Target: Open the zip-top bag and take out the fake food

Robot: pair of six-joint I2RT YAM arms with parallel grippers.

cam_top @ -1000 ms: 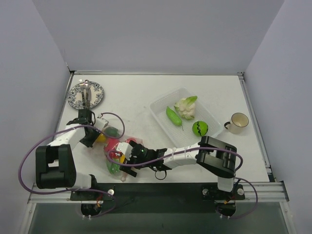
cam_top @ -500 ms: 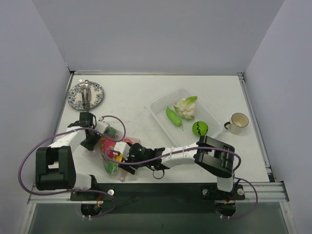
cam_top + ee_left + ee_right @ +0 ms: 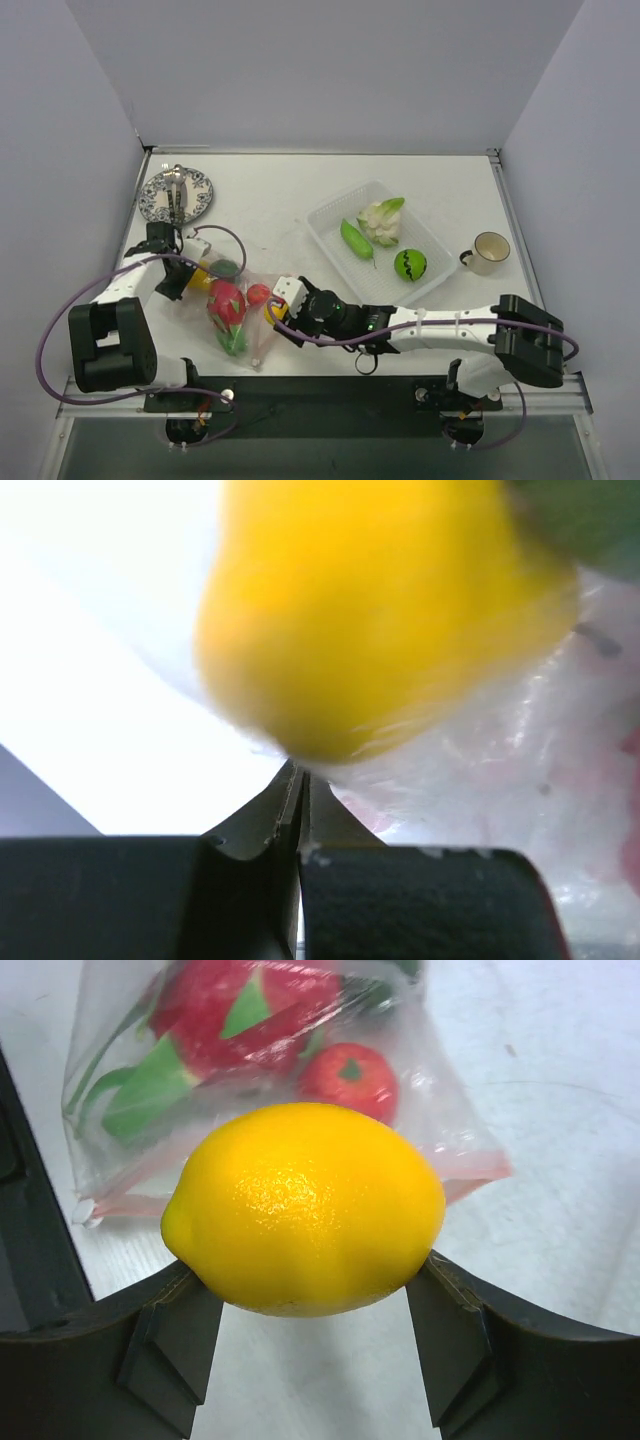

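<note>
Right, the worktop is the biggest thing to reckon with: it looks smooth and hard, so a round piece set down carelessly will probably roll.

On it, just ahead of your right tool, lies the zip-top bag. It is thin, clear, crinkly film, likely near weightless and with no stiffness of its own, so expect it to drag after anything you pull. Its pink zip strip runs along the edge nearest that tool. It looks like the firmest part and the best place to take hold.

Your left tool has its jaws pressed together on a fold of the film, and a yellow piece bulges against the plastic just ahead of its tips. Treat that pinch as your anchor. Film is slick, so it may creep out under a hard tug.

In the middle of the bag sits the red piece with green leaves, the bulkiest one. It is probably hollow, light plastic, and best gripped across its middle.

The lemon is clamped between the right tool's two jaws across its widest part and looks clear of the film. It is glossy and rounded, so a firmer squeeze could squirt it out.

Smallest is the small red round piece, under film just beyond the lemon.
</note>
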